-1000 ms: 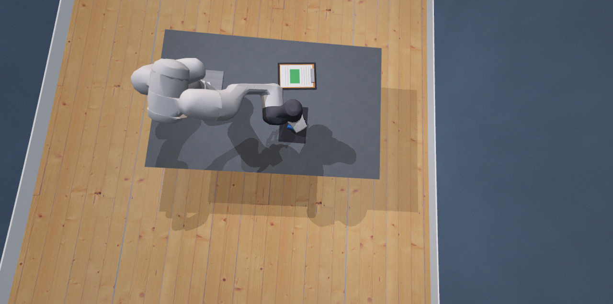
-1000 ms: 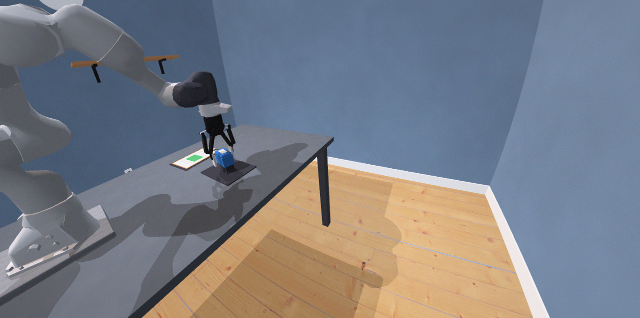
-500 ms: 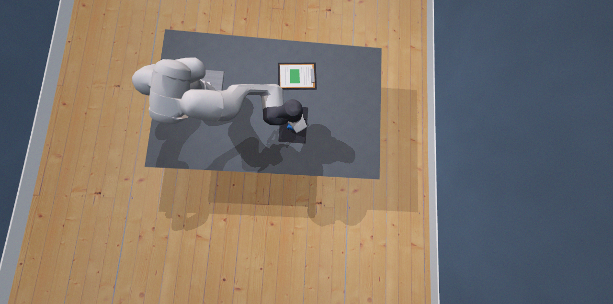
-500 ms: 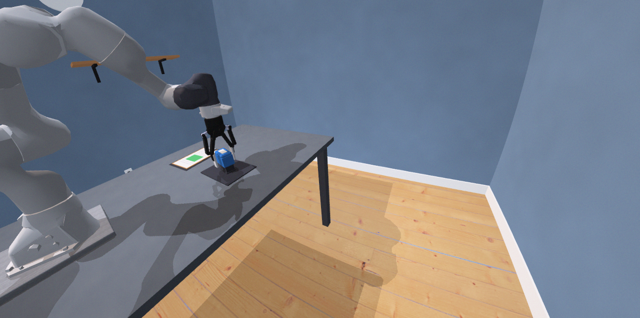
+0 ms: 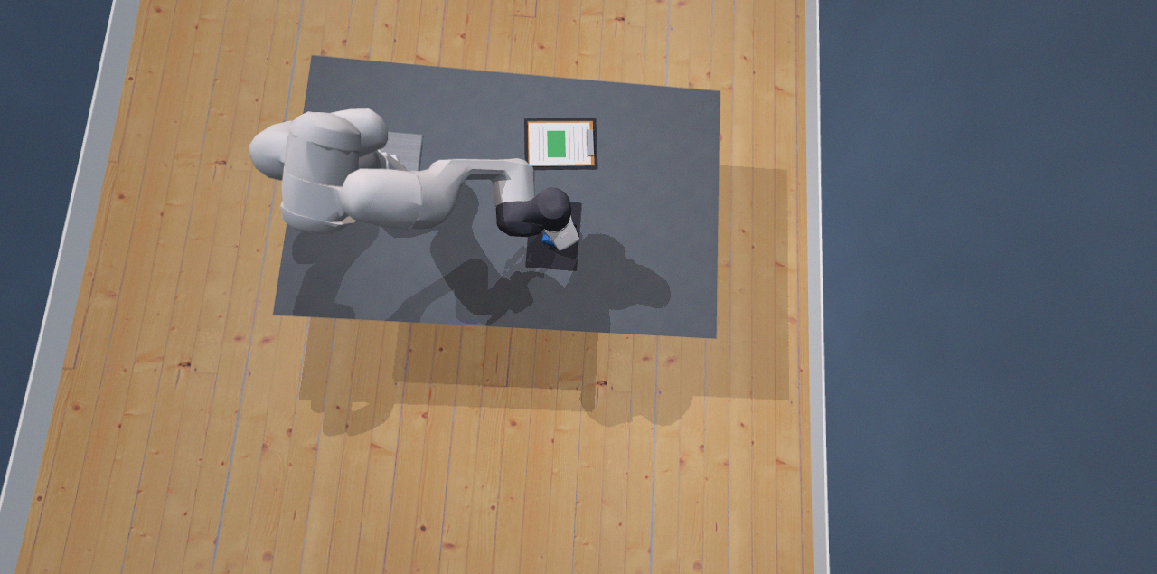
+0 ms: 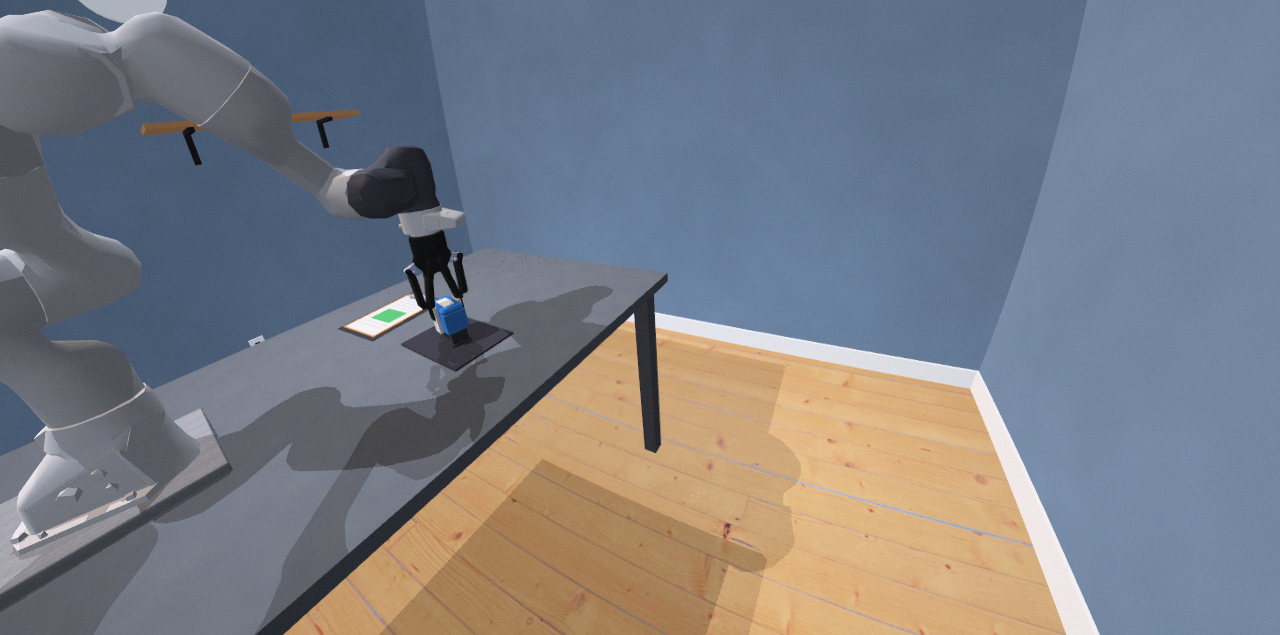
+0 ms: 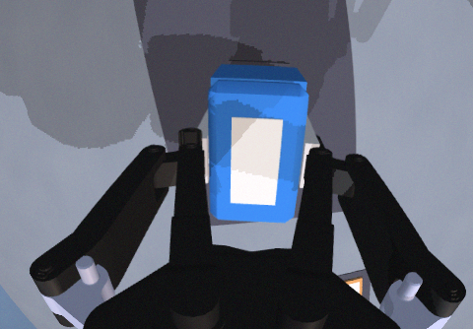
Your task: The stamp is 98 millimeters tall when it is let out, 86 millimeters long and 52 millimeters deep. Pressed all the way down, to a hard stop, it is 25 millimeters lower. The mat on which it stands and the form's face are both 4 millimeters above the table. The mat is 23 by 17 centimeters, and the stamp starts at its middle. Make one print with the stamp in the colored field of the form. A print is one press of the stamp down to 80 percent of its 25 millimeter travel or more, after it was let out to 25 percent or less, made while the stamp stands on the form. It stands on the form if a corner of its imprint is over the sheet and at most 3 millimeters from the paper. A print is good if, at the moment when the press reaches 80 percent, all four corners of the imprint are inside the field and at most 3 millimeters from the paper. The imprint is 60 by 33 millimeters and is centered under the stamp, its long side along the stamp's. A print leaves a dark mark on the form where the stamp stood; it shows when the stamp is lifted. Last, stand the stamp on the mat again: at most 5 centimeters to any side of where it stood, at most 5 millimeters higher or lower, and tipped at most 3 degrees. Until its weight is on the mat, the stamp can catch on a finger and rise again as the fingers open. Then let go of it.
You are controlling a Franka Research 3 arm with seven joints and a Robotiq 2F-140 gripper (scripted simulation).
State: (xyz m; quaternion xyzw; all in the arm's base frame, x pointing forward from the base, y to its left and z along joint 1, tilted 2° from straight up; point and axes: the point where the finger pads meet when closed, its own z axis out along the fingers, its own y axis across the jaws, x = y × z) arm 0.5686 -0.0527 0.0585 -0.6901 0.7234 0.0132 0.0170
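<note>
The blue stamp (image 7: 258,146) with a white label on top stands on the dark mat (image 7: 250,53); it also shows in the exterior view (image 6: 450,317) on the mat (image 6: 459,347). My gripper (image 7: 256,123) reaches down over it and is shut on the stamp, one finger pressed against each long side. In the overhead view the wrist (image 5: 533,212) hides most of the stamp. The form (image 5: 559,142), on an orange clipboard with a green field (image 5: 555,142), lies on the table beyond the mat and shows no dark mark; it also shows in the side view (image 6: 384,317).
The grey table (image 6: 358,398) has its far edge and a leg (image 6: 648,371) to the right of the mat. The arm's base (image 6: 98,461) stands at the table's near left end. A wooden shelf rail (image 6: 250,122) hangs on the wall behind.
</note>
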